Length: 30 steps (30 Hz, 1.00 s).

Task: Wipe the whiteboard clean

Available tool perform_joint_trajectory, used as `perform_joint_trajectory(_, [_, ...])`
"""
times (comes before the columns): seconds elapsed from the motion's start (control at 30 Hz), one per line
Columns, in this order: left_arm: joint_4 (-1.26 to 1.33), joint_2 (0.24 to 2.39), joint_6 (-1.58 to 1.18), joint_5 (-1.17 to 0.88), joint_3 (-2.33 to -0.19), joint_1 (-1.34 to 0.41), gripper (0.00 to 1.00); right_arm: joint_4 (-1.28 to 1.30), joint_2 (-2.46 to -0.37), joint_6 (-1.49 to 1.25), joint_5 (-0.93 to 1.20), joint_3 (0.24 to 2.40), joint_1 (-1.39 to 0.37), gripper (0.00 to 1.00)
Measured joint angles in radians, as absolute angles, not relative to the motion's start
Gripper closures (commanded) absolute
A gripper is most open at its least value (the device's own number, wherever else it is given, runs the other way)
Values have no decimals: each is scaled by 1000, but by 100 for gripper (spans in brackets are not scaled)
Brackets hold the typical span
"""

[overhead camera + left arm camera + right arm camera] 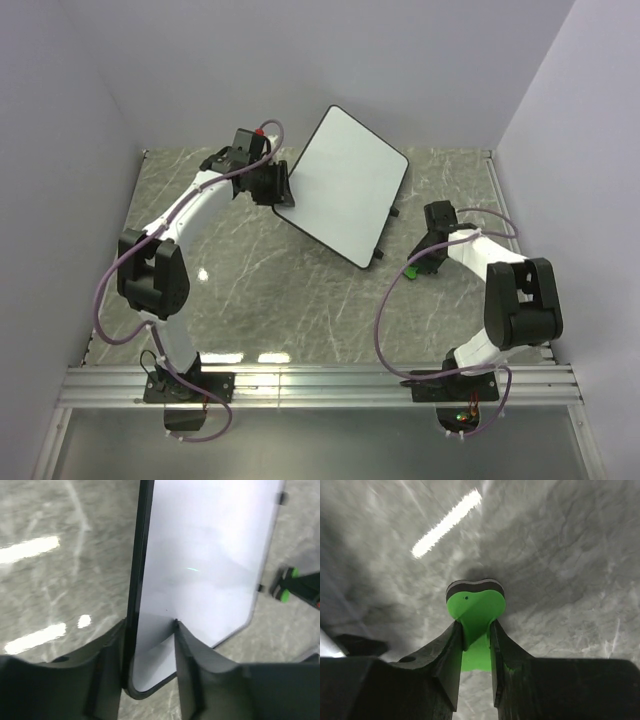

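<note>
The top view is taken from above and behind the arms [190, 210], with the whole counter [300, 290] covered. The left wrist view is held close along the board [210, 555], past the left fingers [200, 680]. The right wrist view is aimed down at the counter, close over the eraser [476, 605]. The board is shared by top and left views, the eraser by top and right.

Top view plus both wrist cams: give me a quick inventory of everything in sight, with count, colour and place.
whiteboard: 1, white with black rim, far middle of the table, tilted up
eraser: 1, green with a dark layer, in the right claw
table: 1, grey marble, under everything
rail: 1, silver, near edge
left arm, right arm: 2, white and black, based at the rail
left claw: 1, black, straddling the whiteboard's edge, grip unclear
right claw: 1, black, shut on the eraser
</note>
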State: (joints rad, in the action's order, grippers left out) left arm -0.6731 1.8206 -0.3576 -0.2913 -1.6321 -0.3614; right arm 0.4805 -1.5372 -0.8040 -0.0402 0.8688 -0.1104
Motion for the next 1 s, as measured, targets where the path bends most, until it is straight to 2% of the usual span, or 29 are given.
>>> perform_joint_trajectory(0.03, [-682, 1822, -356, -273, -1635, -361, 52, 482, -1549, -791, -29, 866, -110, 89])
perform_joint_trajectory(0.07, [-690, 1824, -356, -253, -1642, -361, 52, 483, -1564, -777, -13, 861, -110, 71])
perform_joint_trajectory(0.13, [-709, 1826, -356, -215, -1662, -362, 52, 478, -1582, -753, 11, 855, -110, 50])
perform_joint_trajectory(0.17, [-720, 1826, -357, -200, -1672, -362, 55, 476, -1580, -743, 18, 854, -110, 35])
perform_joint_trajectory(0.23, [-731, 1826, -360, -174, -1691, -363, 55, 462, -1573, -727, 40, 854, -108, 22])
perform_joint_trajectory(0.27, [-732, 1824, -360, -160, -1699, -364, 54, 458, -1570, -716, 43, 852, -108, 20])
perform_joint_trajectory(0.37, [-736, 1811, -361, -128, -1704, -365, 51, 457, -1566, -695, 53, 853, -109, 16])
perform_joint_trajectory(0.7, [-762, 1731, -379, -67, -1717, -368, 44, 508, -1540, -638, 46, 852, -109, 15])
perform_joint_trajectory(0.83, [-762, 1691, -391, -53, -1717, -371, 40, 534, -1489, -622, 45, 851, -109, 15])
perform_joint_trajectory(1.0, [-772, 1658, -406, -52, -1717, -381, 40, 548, -1398, -607, 46, 848, -109, 14])
